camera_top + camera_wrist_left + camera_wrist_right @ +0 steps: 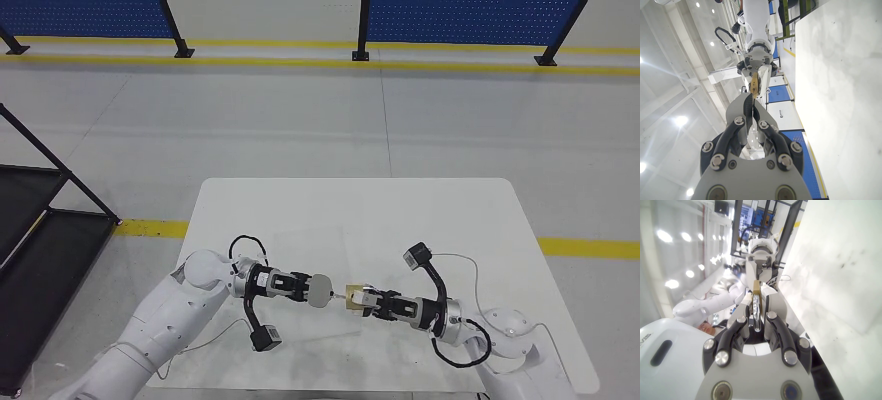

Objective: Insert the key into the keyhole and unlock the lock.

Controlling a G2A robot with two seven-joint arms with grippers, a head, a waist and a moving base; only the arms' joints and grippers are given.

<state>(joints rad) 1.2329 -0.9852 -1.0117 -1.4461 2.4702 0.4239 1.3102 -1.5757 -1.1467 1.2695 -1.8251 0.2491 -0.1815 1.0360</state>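
Two-handed key insertion, carried out in the air above the white counter (pixel 430 215). The left tool (pixel 320 291) and the right tool (pixel 366 298) face each other nose to nose over the near part of the counter, so that the key's blade and the keyway share one line. The left tool (pixel 751 108) is closed narrow, its dark pads (pixel 747 111) pinching the thin key (pixel 754 97) by its head so that the blade projects free ahead of the fingertips. The right tool (pixel 756 302) is clamped on the brass body of the lock (pixel 755 286), with the bright shackle (pixel 757 321) pointing back toward its own wrist. This grip leaves the keyhole face turned outward and unobstructed toward the left tool. Seen from the left wrist, the lock (pixel 754 85) presents its narrow edge, and the key's tip meets its near face; how deep the blade sits cannot be told. From above, the lock (pixel 353 295) lies between the two tools, clear of the counter, which leaves room for the wrists to rotate. The step in hand appears to be the insertion itself. A turn of the key would follow, and any tilt between blade and keyway could jam it or twist the key in the pads.
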